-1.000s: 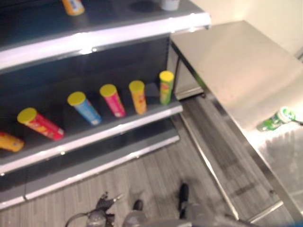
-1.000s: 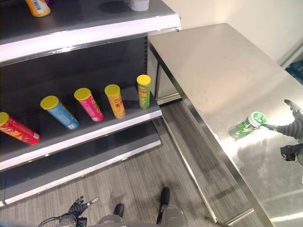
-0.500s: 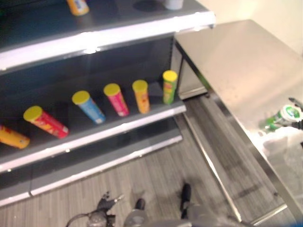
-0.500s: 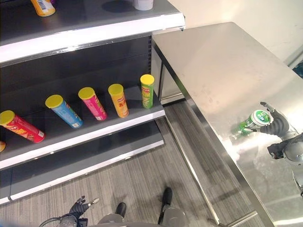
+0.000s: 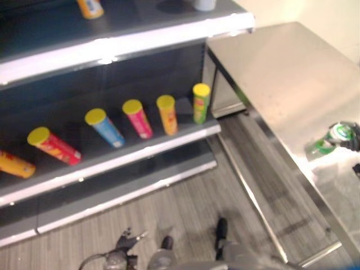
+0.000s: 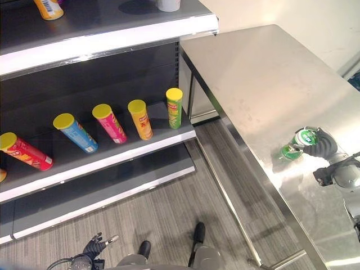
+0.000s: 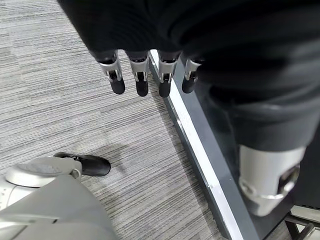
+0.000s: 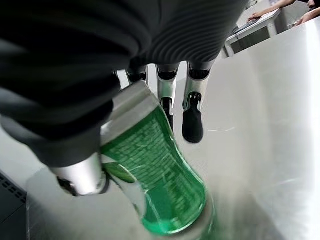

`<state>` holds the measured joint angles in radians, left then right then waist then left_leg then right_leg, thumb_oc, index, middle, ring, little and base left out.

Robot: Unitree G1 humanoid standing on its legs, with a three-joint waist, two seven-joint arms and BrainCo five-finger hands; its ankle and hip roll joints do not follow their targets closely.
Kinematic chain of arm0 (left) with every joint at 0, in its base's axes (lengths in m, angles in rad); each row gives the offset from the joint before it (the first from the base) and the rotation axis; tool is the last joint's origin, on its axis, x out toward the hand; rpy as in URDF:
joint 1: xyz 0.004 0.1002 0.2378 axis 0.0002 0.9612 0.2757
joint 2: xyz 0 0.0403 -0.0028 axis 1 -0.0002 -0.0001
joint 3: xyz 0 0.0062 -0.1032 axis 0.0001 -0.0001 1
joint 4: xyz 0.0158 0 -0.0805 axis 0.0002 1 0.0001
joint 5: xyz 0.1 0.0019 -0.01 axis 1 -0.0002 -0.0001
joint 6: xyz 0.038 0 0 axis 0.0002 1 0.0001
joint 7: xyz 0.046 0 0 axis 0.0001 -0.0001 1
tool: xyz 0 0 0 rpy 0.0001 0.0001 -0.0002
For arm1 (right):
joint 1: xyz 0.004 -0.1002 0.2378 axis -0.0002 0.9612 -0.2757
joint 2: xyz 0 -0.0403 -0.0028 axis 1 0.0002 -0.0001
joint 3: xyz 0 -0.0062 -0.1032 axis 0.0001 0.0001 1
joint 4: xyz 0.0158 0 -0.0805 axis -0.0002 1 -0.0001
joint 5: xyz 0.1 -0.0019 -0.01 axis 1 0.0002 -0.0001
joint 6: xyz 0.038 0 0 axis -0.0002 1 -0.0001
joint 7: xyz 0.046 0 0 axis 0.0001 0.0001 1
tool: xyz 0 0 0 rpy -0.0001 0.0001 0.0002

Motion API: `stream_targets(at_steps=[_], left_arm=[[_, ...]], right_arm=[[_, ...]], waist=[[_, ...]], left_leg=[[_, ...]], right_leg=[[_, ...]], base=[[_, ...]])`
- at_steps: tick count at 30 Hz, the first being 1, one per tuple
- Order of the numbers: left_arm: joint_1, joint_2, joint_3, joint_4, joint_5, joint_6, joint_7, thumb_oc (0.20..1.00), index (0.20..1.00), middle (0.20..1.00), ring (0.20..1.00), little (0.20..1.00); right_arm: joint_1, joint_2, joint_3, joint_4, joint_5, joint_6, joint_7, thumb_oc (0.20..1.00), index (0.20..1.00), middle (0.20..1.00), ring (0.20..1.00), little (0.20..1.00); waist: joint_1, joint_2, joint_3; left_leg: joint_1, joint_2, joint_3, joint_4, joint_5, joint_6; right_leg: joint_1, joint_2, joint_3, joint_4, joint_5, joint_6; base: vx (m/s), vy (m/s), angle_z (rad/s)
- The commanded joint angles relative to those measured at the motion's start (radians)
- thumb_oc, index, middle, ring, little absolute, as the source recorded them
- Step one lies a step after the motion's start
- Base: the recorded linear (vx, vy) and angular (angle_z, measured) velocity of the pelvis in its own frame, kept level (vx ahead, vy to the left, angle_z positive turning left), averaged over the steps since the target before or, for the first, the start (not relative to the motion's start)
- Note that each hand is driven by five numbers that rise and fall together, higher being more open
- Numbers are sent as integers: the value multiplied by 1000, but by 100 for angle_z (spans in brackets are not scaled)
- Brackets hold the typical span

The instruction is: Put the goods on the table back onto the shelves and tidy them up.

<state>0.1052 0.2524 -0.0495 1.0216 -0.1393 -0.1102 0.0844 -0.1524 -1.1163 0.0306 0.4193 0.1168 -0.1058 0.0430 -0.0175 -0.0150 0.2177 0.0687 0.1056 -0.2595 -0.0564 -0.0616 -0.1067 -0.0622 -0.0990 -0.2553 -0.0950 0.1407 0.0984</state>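
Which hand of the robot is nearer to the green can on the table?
The right. The right hand is at the green can on the table, fingers around it. The left hand hangs low over the floor, far from the can.

- The green bottle [image 8: 160, 185] on the desk [image 6: 264, 79], at the right, has white print on its label, but the letters are too small and blurred to read.
- The tubes on the middle shelf [image 6: 101, 163], at the left, carry coloured labels; no word on them can be made out.
- The orange container [image 6: 48, 8] on the top shelf, far left, shows a barcode, but its numbers cannot be read.
- No signs or price tags are readable.
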Motion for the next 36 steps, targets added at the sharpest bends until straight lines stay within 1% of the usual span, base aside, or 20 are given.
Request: stream_targets(at_steps=[1, 4, 7, 9, 12, 16, 17, 19, 20, 21, 22, 24, 25, 26, 27, 29, 31, 32, 33, 36], left_arm=[[-38, 59, -32, 21, -33, -25, 17, 1000, 1000, 1000, 1000, 1000], [-40, 55, -23, 20, -34, -22, 24, 1000, 1000, 1000, 1000, 1000], [-41, 53, -12, 18, -36, -21, 32, 1000, 1000, 1000, 1000, 1000], [-41, 52, -6, 15, -35, -21, 34, 1000, 1000, 1000, 1000, 1000], [-36, 51, -1, 12, -36, -21, 35, 1000, 1000, 1000, 1000, 1000], [-26, 49, -5, 3, -40, -20, 31, 1000, 1000, 1000, 1000, 1000], [-23, 49, -10, 8, -39, -18, 26, 1000, 1000, 1000, 1000, 1000], [-9, 58, -18, 4, -51, -16, 26, 1000, 1000, 1000, 1000, 1000], [-8, 56, -16, 4, -51, -16, 26, 1000, 1000, 1000, 1000, 1000], [-13, 61, -21, 5, -58, -14, 27, 1000, 1000, 1000, 1000, 1000], [-15, 64, -24, 8, -64, -14, 28, 1000, 1000, 1000, 1000, 1000], [-20, 68, -30, 10, -73, -14, 31, 1000, 1000, 1000, 1000, 1000], [-21, 67, -29, 11, -83, -14, 33, 1000, 1000, 1000, 1000, 1000], [-23, 63, -29, 11, -84, -15, 34, 1000, 1000, 1000, 1000, 1000], [-21, 61, -29, 12, -85, -13, 33, 1000, 1000, 1000, 1000, 1000], [-18, 59, -24, 15, -82, -9, 28, 1000, 1000, 1000, 1000, 1000], [-11, 55, -23, 34, -74, -5, 23, 1000, 1000, 1000, 1000, 1000], [-11, 54, -23, 34, -74, -5, 23, 1000, 1000, 1000, 1000, 1000], [-6, 54, -26, 42, -69, -2, 24, 1000, 1000, 1000, 1000, 1000], [4, 67, -33, 40, -60, -4, 23, 1000, 1000, 1000, 1000, 1000]], right_arm=[[-53, -59, 22, -45, -20, -43, -41, 200, 200, 200, 200, 200], [-43, -60, -24, -78, -28, -45, -70, 200, 200, 200, 200, 200], [-26, -63, -109, -157, -10, -62, -107, 200, 200, 200, 200, 200], [-30, -68, -152, -206, 6, -78, -130, 200, 200, 200, 200, 200], [-46, -66, -234, -308, 72, -120, -159, 200, 200, 200, 200, 200], [-97, -66, -265, -369, 98, -146, -182, 200, 200, 200, 200, 200], [-145, -74, -260, -398, 115, -157, -189, 200, 200, 200, 200, 200], [-269, -122, -190, -410, 122, -167, -212, 200, 200, 200, 200, 200], [-278, -123, -181, -407, 122, -167, -212, 200, 200, 200, 200, 200], [-357, -151, -122, -400, 129, -168, -218, 200, 200, 200, 200, 200], [-389, -166, -102, -396, 137, -169, -222, 200, 200, 200, 200, 200], [-444, -191, -64, -383, 147, -169, -228, 200, 200, 200, 200, 200], [-477, -199, -41, -379, 149, -170, -234, 200, 200, 200, 200, 200], [-499, -200, -20, -370, 144, -167, -239, 200, 200, 200, 200, 200], [-517, -201, -3, -366, 147, -162, -240, 200, 200, 200, 200, 200], [-543, -200, 25, -359, 149, -150, -234, 200, 200, 200, 200, 200], [-561, -193, 48, -351, 153, -142, -218, 200, 200, 200, 200, 200], [-563, -193, 51, -351, 153, -142, -218, 200, 200, 200, 200, 200], [-607, -196, 104, -322, 146, -129, -208, 200, 200, 200, 200, 200], [-670, -190, 177, -278, 144, -112, -196, 200, 200, 200, 200, 200]], waist=[[28, -78, -16], [24, -78, -16], [21, -77, -19], [22, -74, -22], [23, -70, -30], [34, -66, -39], [46, -66, -48], [75, -66, -57], [71, -65, -56], [87, -65, -55], [99, -66, -52], [104, -70, -48], [106, -74, -44], [103, -77, -41], [102, -79, -37], [105, -77, -38], [110, -67, -55], [108, -68, -56], [118, -59, -72], [133, -60, -87]], left_leg=[[-27, 12, 76, -31, 23, -46], [-25, 14, 77, -31, 22, -48], [-21, 21, 79, -31, 21, -51], [-17, 24, 78, -31, 19, -52], [-11, 34, 73, -31, 21, -57], [-5, 49, 62, -31, 26, -69], [-3, 61, 52, -28, 34, -78], [-6, 79, 14, -18, 51, -97], [-6, 80, 13, -19, 51, -98], [-20, 85, -20, -23, 77, -110], [-31, 89, -31, -23, 82, -118], [-66, 86, -41, -16, 95, -119], [-86, 82, -25, 0, 94, -116], [-101, 88, 25, 20, 92, -111], [-114, 99, 88, 44, 92, -103], [-120, 106, 160, 62, 90, -89], [-106, 101, 175, 51, 80, -85], [-110, 97, 173, 50, 83, -83], [-99, 76, 171, 34, 75, -73], [-91, 25, 160, 25, 54, -51]], right_leg=[[67, -56, 26, 20, -111, 78], [71, -53, 27, 20, -114, 77], [75, -51, 26, 25, -122, 75], [77, -49, 26, 33, -130, 73], [81, -43, 24, 47, -146, 65], [94, -31, 17, 53, -166, 54], [107, -20, 10, 53, -179, 45], [134, 8, -11, 47, -206, 23], [135, 8, -13, 47, -207, 23], [143, 19, -37, 47, -220, 13], [147, 23, -47, 49, -230, 6], [150, 21, -73, 49, -238, 0], [154, 13, -88, 50, -238, 0], [161, 0, -110, 51, -238, 1], [167, -17, -135, 55, -237, 4], [178, -35, -155, 58, -228, 15], [192, -48, -165, 59, -218, 28], [189, -50, -167, 58, -215, 29], [195, -77, -179, 59, -204, 45], [188, -132, -189, 68, -179, 69]], base=[[0, 0, 0], [0, 0, 0], [2, -23, 0], [-2, -46, 0], [8, -62, 1], [18, -83, 6], [45, -199, 31], [32, -213, 38], [-24, -163, 38], [-41, -106, 40], [-60, -118, 49], [-56, -35, 56], [-56, 29, 77], [-51, 95, 78], [-37, 126, 74], [12, 123, 84], [64, 111, 77], [77, 220, 50], [49, 232, 39], [38, 240, 19]])
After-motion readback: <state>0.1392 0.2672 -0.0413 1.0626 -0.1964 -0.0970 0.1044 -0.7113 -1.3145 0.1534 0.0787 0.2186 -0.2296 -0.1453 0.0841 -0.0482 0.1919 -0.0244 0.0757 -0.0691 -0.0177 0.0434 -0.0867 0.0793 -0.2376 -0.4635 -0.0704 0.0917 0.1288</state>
